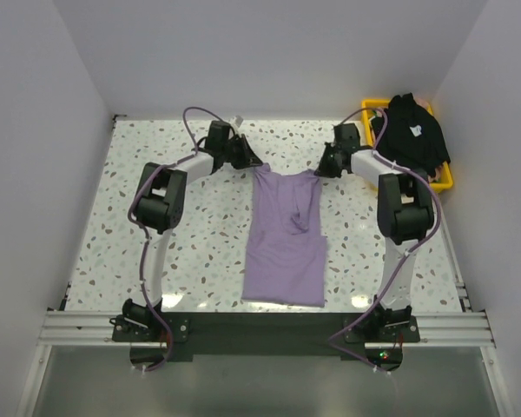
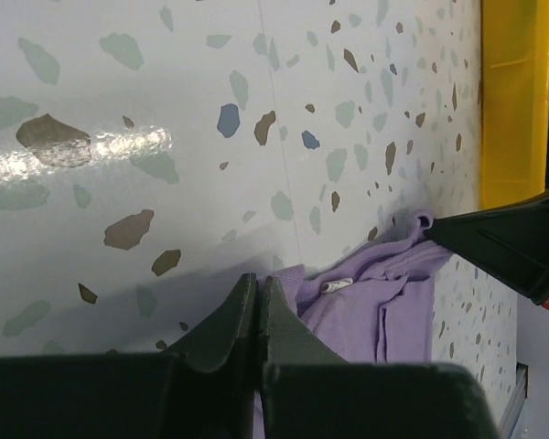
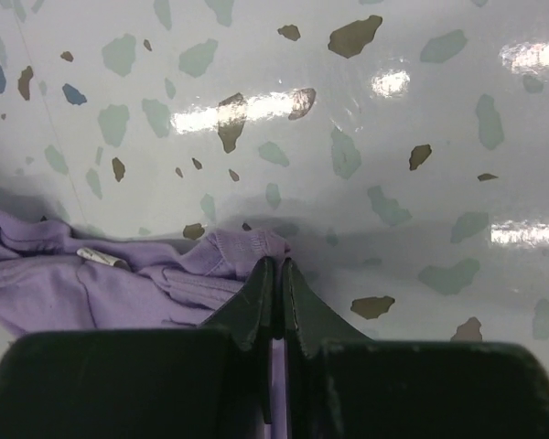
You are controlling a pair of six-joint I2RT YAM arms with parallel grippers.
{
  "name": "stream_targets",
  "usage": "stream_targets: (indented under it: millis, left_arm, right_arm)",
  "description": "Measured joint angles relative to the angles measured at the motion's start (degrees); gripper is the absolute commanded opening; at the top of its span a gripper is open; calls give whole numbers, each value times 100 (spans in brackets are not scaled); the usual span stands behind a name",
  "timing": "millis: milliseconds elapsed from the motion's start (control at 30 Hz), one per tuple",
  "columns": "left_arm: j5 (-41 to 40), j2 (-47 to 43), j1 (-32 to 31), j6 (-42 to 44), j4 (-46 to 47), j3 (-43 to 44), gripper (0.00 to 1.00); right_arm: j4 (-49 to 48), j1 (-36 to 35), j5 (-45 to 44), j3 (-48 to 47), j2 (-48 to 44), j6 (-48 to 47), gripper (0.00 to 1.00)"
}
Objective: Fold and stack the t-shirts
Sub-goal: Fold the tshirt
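While lavender t-shirt (image 1: 285, 248) lies on speckled table (image 1: 210, 252); white walls (image 1: 269, 52) around.

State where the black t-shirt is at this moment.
In the top external view, the black t-shirt lies heaped in the yellow basket at the far right corner of the table.

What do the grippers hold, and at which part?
The purple t-shirt: left gripper at its far left corner, right gripper at its far right corner.
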State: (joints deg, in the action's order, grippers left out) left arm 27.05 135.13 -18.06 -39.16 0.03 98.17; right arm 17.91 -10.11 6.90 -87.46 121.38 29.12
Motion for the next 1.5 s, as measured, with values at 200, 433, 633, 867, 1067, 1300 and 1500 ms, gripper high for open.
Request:
stream_targets:
  millis: [200, 433, 633, 867, 1067, 1300, 1500]
  left_arm:
    - [68, -109, 31, 35, 350, -11, 0]
    - [101, -232, 203, 37, 756, -133, 12]
    - [116, -138, 269, 168, 761, 111, 64]
    - [87, -114, 398, 278, 778, 341, 61]
    - [-256, -636, 439, 181, 608, -507, 30]
    - [-592, -1104, 109, 179, 339, -1220, 30]
    - [-719, -1119, -195, 223, 70, -1458, 32]
  right_arm:
    - [-592, 0, -208, 490, -636, -20, 0]
    - [-1080, 17, -420, 719, -815, 37, 0]
    - [-1143, 39, -439, 455, -457, 68, 30]
    - [-828, 79, -490, -55, -138, -13, 55]
    - [-568, 0, -737, -92, -278, -98, 53]
    - [-398, -697, -780, -651, -197, -555, 47]
    - [-579, -1274, -431, -1657, 590, -1088, 41]
